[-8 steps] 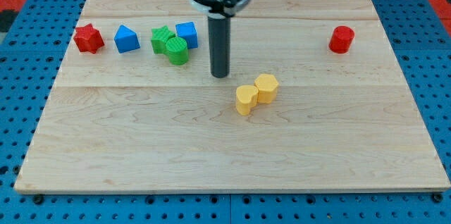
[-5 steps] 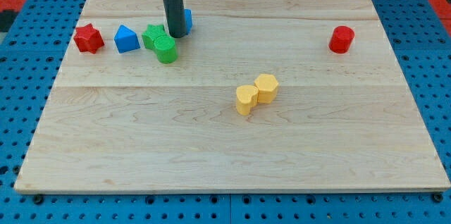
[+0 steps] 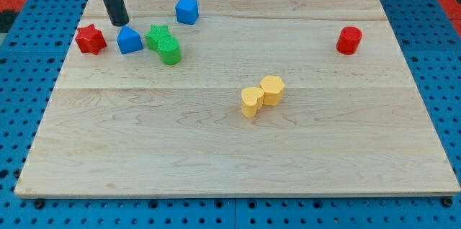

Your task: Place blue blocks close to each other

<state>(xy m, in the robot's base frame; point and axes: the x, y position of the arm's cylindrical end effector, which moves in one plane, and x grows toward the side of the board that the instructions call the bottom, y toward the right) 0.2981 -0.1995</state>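
A blue triangular block (image 3: 130, 40) lies at the board's upper left. A blue cube (image 3: 186, 10) lies apart from it, further up and to the right. My tip (image 3: 119, 22) stands just above and left of the blue triangular block, very near its top corner, and well left of the blue cube.
A red star block (image 3: 91, 39) sits left of the blue triangular block. A green star block (image 3: 156, 37) and a green cylinder (image 3: 171, 52) sit touching, right of it. A red cylinder (image 3: 349, 40) is at the far right. Two yellow blocks (image 3: 262, 94) touch near the wooden board's (image 3: 230, 150) middle.
My tip has swept from the board's middle up and left, past the blue cube. The blue cube moved up and away from the green blocks. The green blocks shifted slightly left.
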